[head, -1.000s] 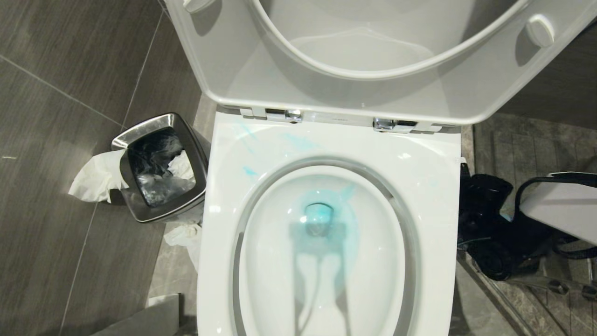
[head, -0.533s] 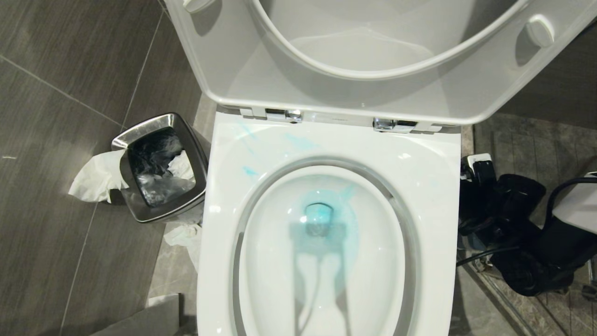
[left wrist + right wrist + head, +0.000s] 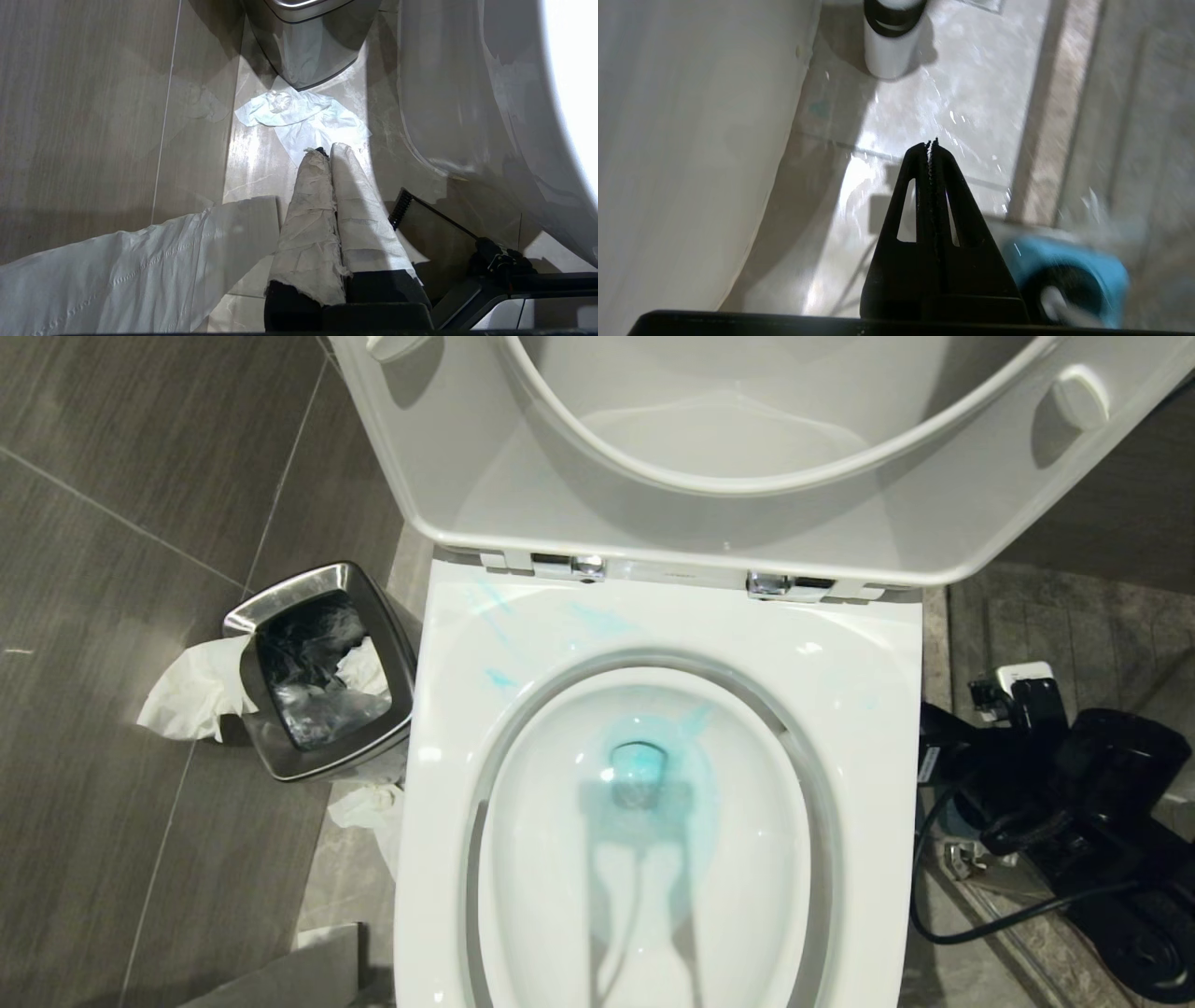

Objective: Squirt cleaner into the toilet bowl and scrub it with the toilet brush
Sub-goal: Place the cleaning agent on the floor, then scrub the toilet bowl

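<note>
Down in the toilet bowl [image 3: 653,859]: lid up, front edge cut off by the frame.
Cleaner [image 3: 644,761]: already squirted, I'd say; turquoise round the drain, streaks on the rim.
Scrubbing: doesn't look started to me.
Right gripper [image 3: 930,148]: jaws closed, empty, low by the bowl's right side.
Left gripper [image 3: 324,156]: jaws closed, paper-wrapped, idle near the floor.
Toilet brush: can't spot it; blurry blue thing [image 3: 1064,280] might be its base.
</note>
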